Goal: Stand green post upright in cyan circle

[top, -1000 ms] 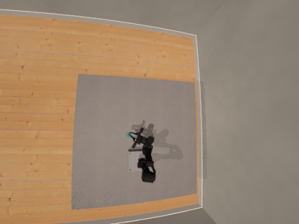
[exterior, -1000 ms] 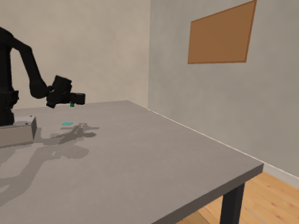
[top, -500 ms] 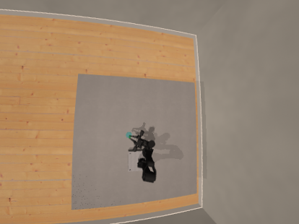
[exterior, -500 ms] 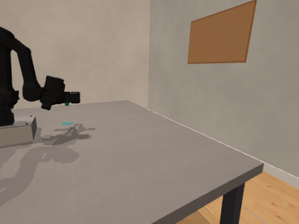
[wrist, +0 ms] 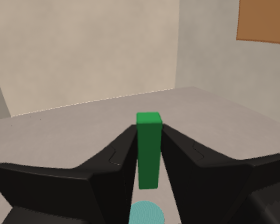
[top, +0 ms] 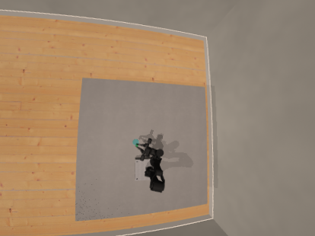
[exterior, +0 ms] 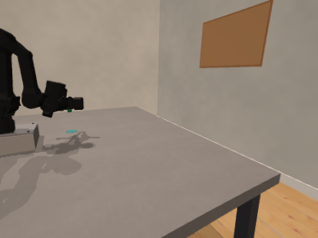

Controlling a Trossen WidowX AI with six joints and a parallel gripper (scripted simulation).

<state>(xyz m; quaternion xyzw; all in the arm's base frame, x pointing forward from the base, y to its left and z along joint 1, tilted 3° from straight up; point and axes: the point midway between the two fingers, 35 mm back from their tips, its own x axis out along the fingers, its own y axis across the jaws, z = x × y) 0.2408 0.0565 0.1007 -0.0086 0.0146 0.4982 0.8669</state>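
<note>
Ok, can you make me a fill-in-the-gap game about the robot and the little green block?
1. The gripper is shut on the ____ post.
2. On the table, below the post, lies a round spot coloured ____.
3. In the side view, the post hangs ____ the table, not resting on it.
4. The brown board hangs on the ____.

Missing words: green; cyan; above; wall

Post (wrist: pixel 149 153) upright between tool (wrist: pixel 150 160) fingers, above table (exterior: pixel 161 163); circle (wrist: pixel 146 220) on table below.
</note>
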